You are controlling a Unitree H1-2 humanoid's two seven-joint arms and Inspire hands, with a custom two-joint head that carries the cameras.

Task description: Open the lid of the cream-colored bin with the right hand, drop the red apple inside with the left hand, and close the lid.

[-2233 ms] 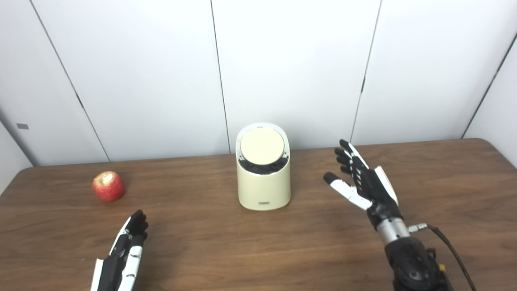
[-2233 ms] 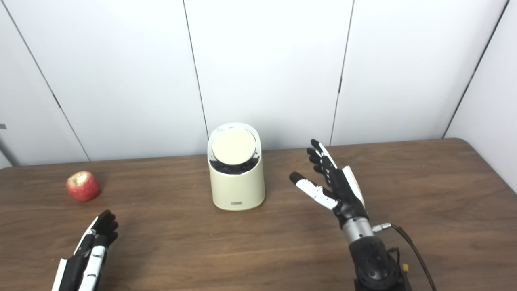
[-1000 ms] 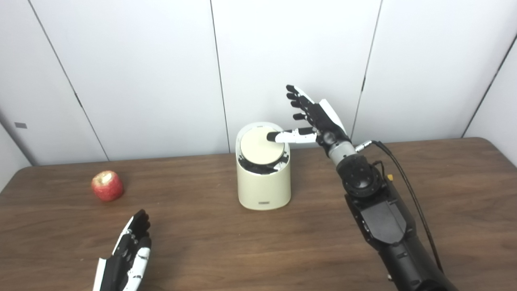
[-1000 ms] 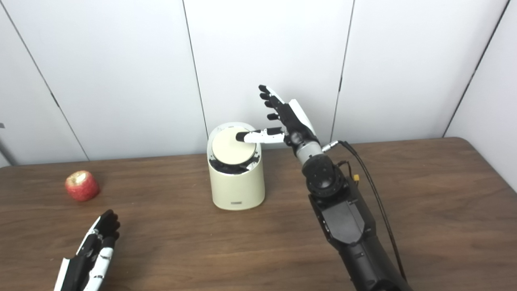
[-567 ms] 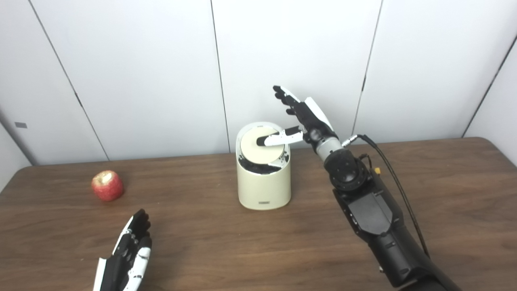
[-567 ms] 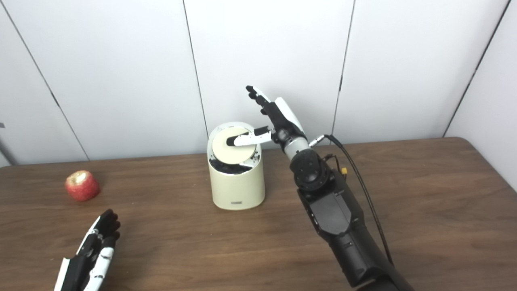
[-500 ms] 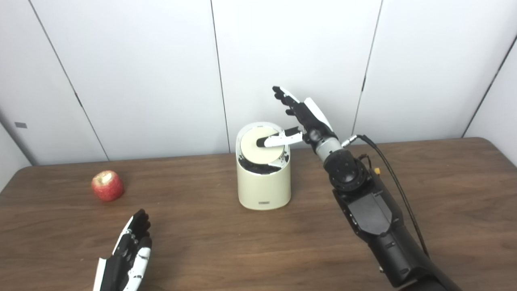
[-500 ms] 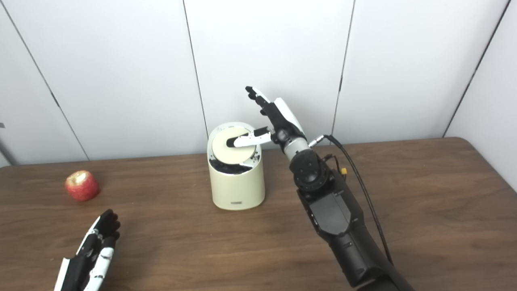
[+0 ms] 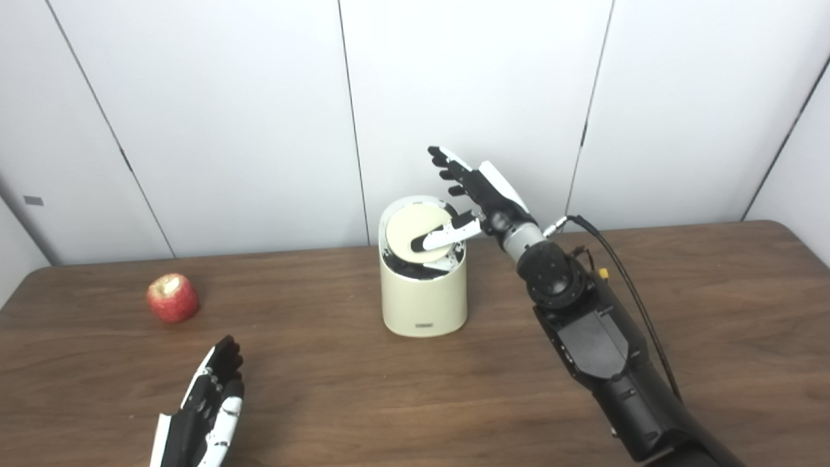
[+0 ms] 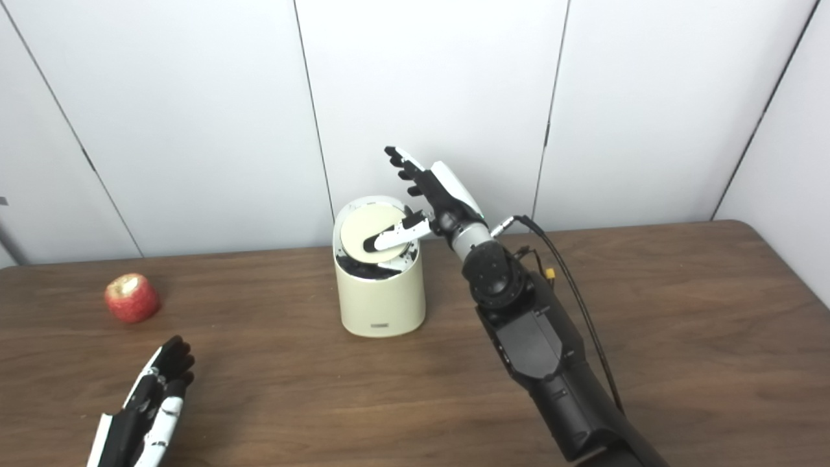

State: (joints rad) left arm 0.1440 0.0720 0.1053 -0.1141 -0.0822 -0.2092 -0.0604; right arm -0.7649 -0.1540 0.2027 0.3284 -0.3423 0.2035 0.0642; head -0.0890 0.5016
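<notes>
Brown wooden table [image 9: 337,383], white panelled wall [image 9: 227,117]

Matt cream plastic bin [image 9: 423,295], dark wood-grain table [image 9: 389,389], smooth glossy red apple [image 9: 172,298]

Robot test lab, bare white panelled walls [image 9: 467,97] with dark seams from 9 through 12 to 3 o'clock, plain brown wood-grain table [image 9: 415,389], exposed arm cable [image 9: 622,272] at 3 o'clock

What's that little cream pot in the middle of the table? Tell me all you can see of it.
The cream-colored bin is a small, smooth, rounded canister, plastic by its look, standing upright mid-table. Its top slopes toward the camera and carries a round lid ringed by a dark gap. A small label sits low on the front. The right hand reaches over it, its white thumb lying on the lid.
</notes>
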